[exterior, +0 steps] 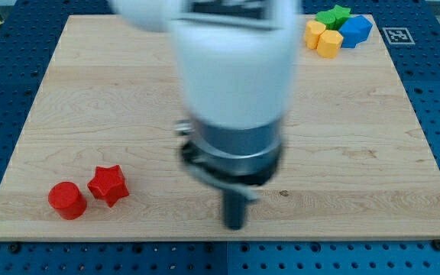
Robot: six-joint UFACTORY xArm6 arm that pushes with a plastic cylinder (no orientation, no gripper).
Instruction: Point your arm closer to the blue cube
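My tip (236, 226) is resting on the wooden board (90, 99), near its bottom edge and a little right of the middle. It is a plain rod, so it is grasping nothing and touching no block. The blue cube (357, 30) is sitting far away at the top right corner, touching a green block (333, 15) and a yellow block (329, 43), with another yellow block (315, 31) just beside. A red cylinder (67, 200) and a red star (108, 185) are lying at the bottom left, well apart from my tip.
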